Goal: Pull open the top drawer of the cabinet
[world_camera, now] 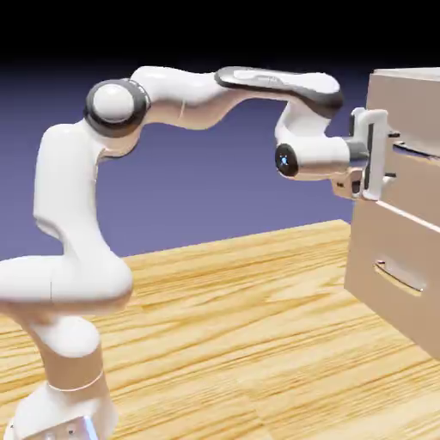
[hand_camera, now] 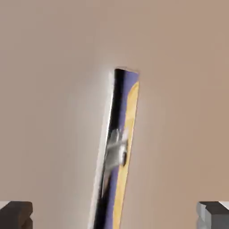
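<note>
The top drawer's bar handle (hand_camera: 117, 152) runs between the fingers of the wide-open gripper (world_camera: 392, 155) (nothing gripped); closing and pulling remain.

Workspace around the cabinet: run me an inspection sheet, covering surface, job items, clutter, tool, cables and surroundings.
Surface: wood-grain top, light yellow-brown; nothing seen lying on its visible part.
Job items: cabinet, beige-grey, cut off by the picture's right edge; top drawer looks closed; its bar handle is shiny and mirrors its surroundings. Lower drawer looks closed, with its own bar handle.
Clutter: nothing seen.
Tool: gripper open, fingertips on either side of the top drawer's handle, nothing held; contact with the drawer front can't be told.
Cables: nothing seen.
Surroundings: plain blue-violet backdrop, black towards the top.
</note>
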Robot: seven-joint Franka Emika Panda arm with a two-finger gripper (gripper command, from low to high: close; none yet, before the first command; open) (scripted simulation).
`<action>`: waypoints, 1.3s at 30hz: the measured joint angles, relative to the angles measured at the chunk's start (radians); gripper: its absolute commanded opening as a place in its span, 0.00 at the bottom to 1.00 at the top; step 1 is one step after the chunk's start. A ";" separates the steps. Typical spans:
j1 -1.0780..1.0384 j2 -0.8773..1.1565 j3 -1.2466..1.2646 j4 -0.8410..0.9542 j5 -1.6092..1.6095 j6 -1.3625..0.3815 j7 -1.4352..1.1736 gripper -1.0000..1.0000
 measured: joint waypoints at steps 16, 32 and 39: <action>-0.125 -0.064 0.091 0.112 0.023 0.012 0.061 0.00; 0.453 0.140 -0.386 -0.278 0.105 -0.056 -0.177 0.00; 0.706 0.132 -0.624 -0.393 0.105 -0.072 -0.189 0.00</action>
